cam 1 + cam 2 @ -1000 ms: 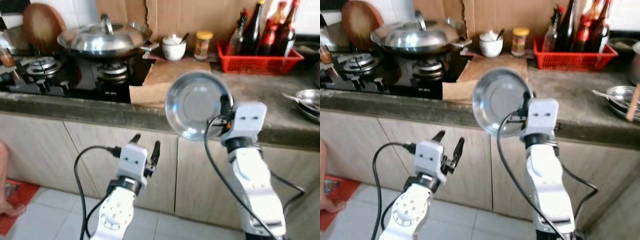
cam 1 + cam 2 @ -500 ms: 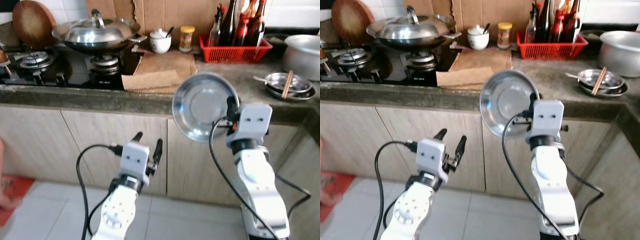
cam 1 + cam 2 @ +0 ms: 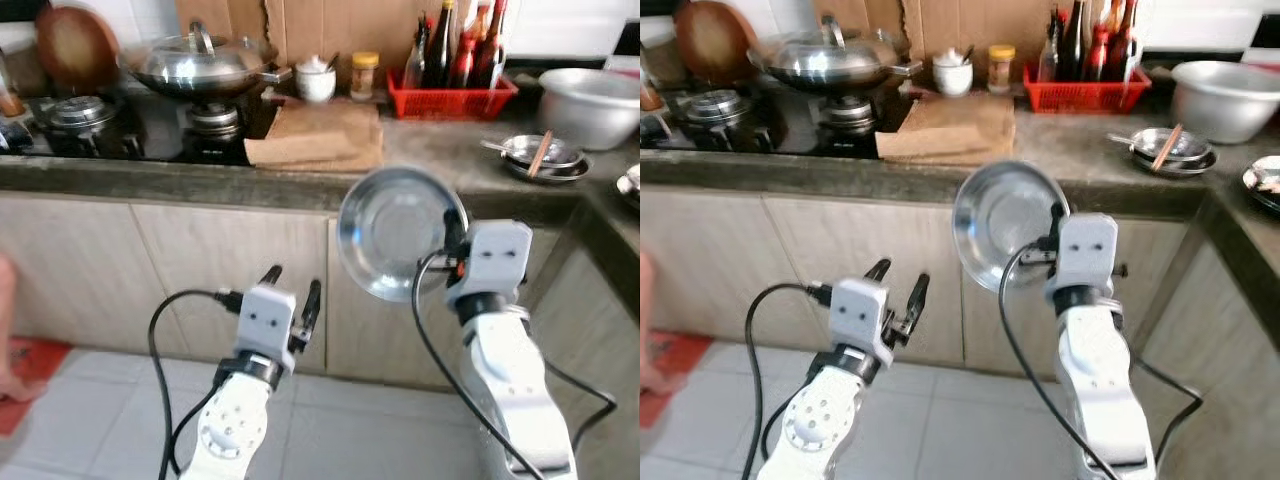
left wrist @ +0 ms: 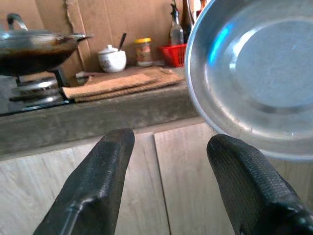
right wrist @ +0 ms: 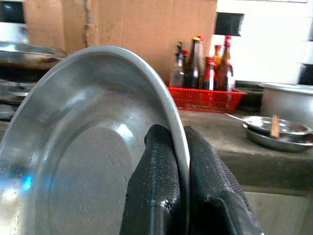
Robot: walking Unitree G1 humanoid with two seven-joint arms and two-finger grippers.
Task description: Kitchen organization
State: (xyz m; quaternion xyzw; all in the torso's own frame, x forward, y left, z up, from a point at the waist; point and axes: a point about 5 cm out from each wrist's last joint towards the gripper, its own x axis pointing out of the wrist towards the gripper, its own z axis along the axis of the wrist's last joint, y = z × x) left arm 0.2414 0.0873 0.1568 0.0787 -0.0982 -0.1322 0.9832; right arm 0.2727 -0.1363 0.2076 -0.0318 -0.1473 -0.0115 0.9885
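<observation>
A robot's right gripper (image 5: 177, 161) pinches the rim of a steel plate (image 3: 400, 232) between clenched fingers, holding it on edge in front of the counter (image 3: 300, 185), a little above the height of its top; the left gripper (image 3: 293, 293) hangs lower with fingers spread, grasping nothing; on the counter stand a lidded wok (image 3: 205, 68), a red basket (image 3: 448, 98) of bottles and a steel bowl (image 3: 592, 95); a shallow dish (image 3: 535, 155) carries what may be chopsticks.
</observation>
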